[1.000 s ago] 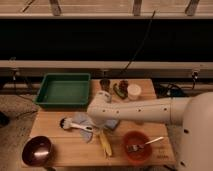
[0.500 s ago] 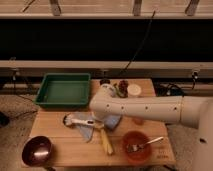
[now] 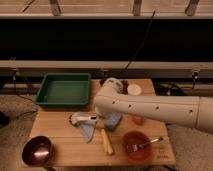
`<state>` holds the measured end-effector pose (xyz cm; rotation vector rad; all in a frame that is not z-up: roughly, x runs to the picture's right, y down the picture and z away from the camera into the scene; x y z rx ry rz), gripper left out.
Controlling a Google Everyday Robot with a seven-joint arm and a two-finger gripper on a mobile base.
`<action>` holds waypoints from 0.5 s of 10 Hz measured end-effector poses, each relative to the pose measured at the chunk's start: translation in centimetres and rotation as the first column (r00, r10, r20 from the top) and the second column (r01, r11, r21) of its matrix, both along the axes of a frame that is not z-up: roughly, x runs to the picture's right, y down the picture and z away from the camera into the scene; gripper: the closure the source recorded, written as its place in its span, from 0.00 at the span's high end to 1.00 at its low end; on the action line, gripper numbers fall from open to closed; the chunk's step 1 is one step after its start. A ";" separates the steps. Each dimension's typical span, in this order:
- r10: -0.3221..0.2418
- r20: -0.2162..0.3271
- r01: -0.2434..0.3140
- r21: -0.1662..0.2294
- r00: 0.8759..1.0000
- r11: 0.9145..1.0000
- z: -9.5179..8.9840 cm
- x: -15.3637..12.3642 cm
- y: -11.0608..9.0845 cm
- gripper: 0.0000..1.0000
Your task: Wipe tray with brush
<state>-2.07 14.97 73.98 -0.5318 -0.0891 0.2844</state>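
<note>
The green tray (image 3: 64, 91) sits at the table's back left, with nothing showing inside it. The brush (image 3: 84, 119), white with a light handle, is held in my gripper above the table, just in front of the tray's right corner, partly over a blue cloth (image 3: 88, 131). My white arm reaches in from the right across the table's middle. My gripper (image 3: 112, 120) hangs below the arm's end, around the brush handle and largely hidden by the arm.
A banana (image 3: 106, 143) lies front centre. An orange bowl with a fork (image 3: 136, 146) stands front right and a dark bowl (image 3: 37, 150) front left. A white cup (image 3: 134, 89) and small items sit at the back right. A rail runs behind the table.
My arm has risen higher above the table. The brush has risen with it.
</note>
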 end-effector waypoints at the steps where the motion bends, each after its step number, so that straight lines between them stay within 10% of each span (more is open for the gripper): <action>1: -0.008 0.006 0.008 0.024 1.000 1.000 -1.2 0.1 -1.1 0.07; 5: -0.039 0.044 0.033 0.120 0.998 0.992 -5.6 -0.1 -4.9 0.07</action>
